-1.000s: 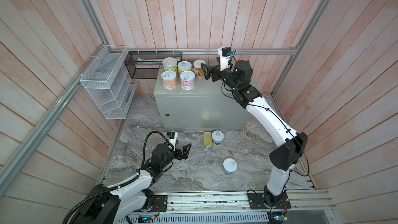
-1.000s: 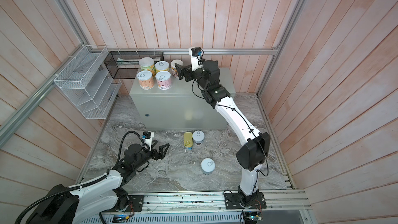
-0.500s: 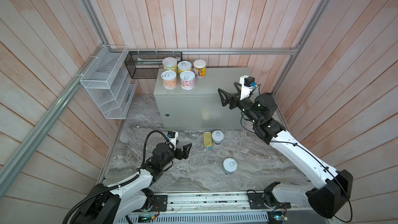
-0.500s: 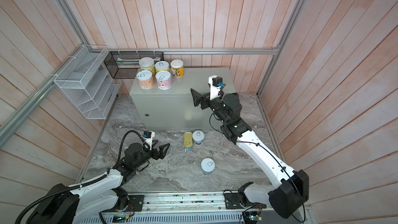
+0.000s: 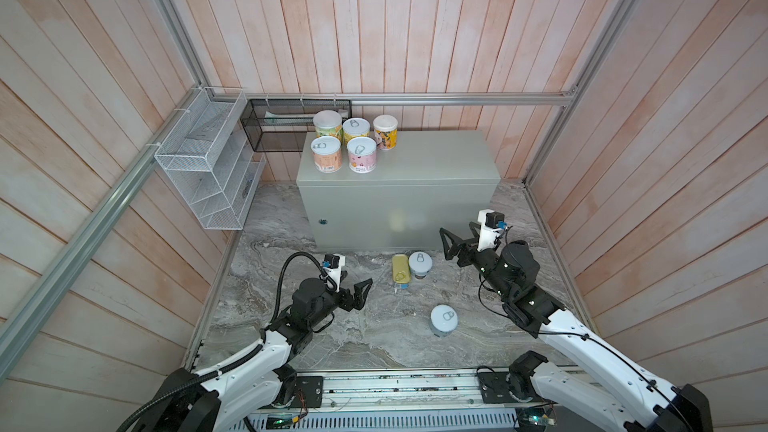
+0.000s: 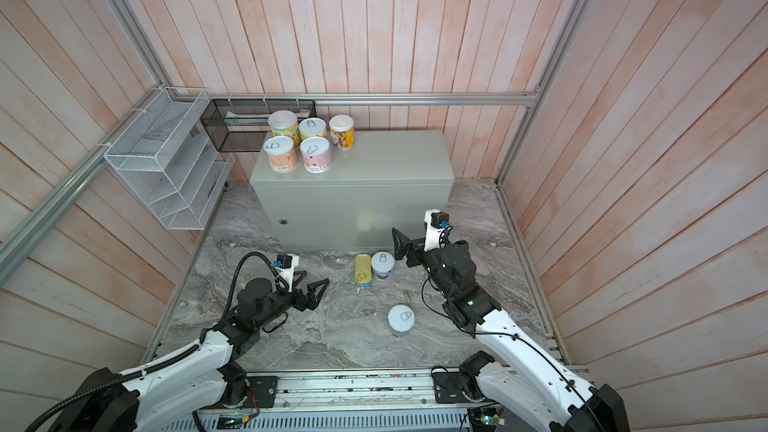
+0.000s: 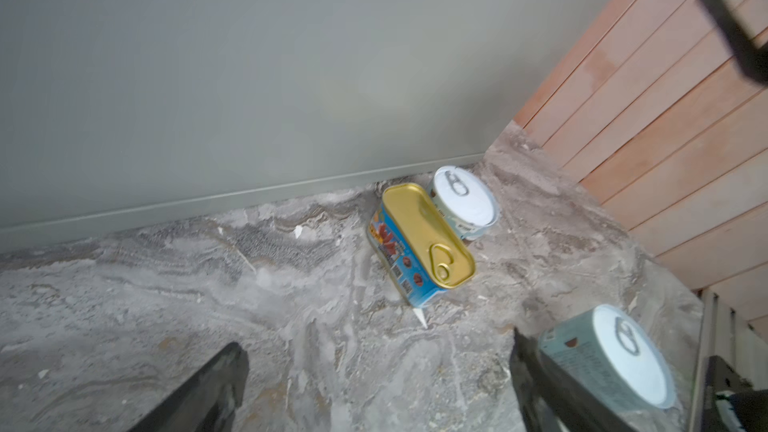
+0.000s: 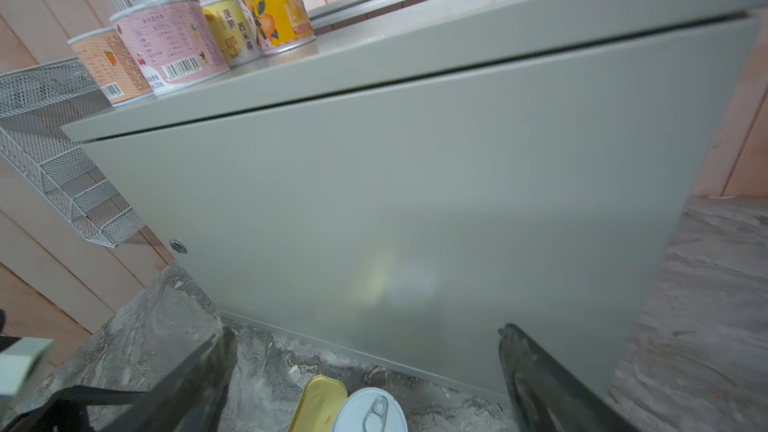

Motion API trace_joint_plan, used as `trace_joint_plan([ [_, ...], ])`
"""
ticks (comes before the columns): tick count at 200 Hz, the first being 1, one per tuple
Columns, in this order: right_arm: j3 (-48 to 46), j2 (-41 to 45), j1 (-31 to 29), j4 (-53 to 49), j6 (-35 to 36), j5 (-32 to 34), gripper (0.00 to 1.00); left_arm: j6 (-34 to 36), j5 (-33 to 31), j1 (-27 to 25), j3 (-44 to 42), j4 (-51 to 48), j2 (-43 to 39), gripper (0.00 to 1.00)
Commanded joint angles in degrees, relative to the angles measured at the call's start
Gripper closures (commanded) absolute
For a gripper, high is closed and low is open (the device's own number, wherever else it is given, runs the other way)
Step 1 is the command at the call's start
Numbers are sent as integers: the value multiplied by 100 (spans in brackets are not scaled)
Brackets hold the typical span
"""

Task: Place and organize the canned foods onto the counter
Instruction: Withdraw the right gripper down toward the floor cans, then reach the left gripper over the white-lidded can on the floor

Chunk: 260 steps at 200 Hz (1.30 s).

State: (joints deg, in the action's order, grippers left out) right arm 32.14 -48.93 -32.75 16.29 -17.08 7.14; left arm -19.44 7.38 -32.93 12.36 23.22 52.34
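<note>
Several pastel cans (image 5: 361, 153) (image 6: 316, 154) (image 8: 170, 43) stand grouped at the back left of the grey counter's top (image 5: 415, 160) (image 6: 374, 160). On the stone floor before the counter's front (image 8: 415, 201) lie a flat gold tin (image 5: 401, 269) (image 6: 363, 268) (image 7: 424, 234) (image 8: 320, 401) and, touching it, a pale blue can (image 5: 420, 263) (image 7: 463, 201) (image 8: 370, 411). A second pale blue can (image 5: 444, 320) (image 6: 401, 319) (image 7: 615, 359) stands nearer the rail. My right gripper (image 5: 444, 245) (image 8: 368, 332) hovers open right of the tin pair. My left gripper (image 5: 362, 293) (image 7: 378, 344) sits open and empty to their left.
A white wire basket (image 5: 208, 172) hangs on the left wall and a black mesh basket (image 5: 291, 126) on the back wall beside the counter. Wooden walls close three sides. An aluminium rail (image 5: 395, 386) runs along the front of the marbled floor (image 5: 374, 338).
My right arm has drawn back from the counter's top, leaving the yellow can there, and come down open to a hover well above the floor before the counter. The left arm has hardly moved.
</note>
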Motion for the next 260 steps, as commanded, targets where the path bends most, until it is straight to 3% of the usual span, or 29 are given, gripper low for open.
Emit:
trace_joint_plan([
  [1, -316, 281, -26, 87, -250, 386, 2, -199, -690, -341, 256, -742, -430, 0],
  [43, -1026, 603, -23, 339, -557, 789, 2, -682, -1199, -1020, 858, -1603, -328, 0],
  [99, -1952, 1452, -15, 359, -813, 1018, 2, -1050, -2046, -2440, 2361, -3167, 485, 0],
  [142, -2500, 2127, -12, 269, -910, 919, 2, -1044, -1734, -2756, 3202, -3782, 1241, 0],
  [190, -2807, 2927, 18, -264, -1016, 804, 2, -523, -1574, -3360, 3836, -3636, 2369, 3],
  [224, -2941, 3559, 29, -844, -1207, 553, 2, -229, -1519, -3519, 4250, -3679, 3048, 2],
  [260, -2942, 4158, 47, -1599, -1399, 952, 2, -89, -1428, -3528, 4424, -3554, 3468, 0],
])
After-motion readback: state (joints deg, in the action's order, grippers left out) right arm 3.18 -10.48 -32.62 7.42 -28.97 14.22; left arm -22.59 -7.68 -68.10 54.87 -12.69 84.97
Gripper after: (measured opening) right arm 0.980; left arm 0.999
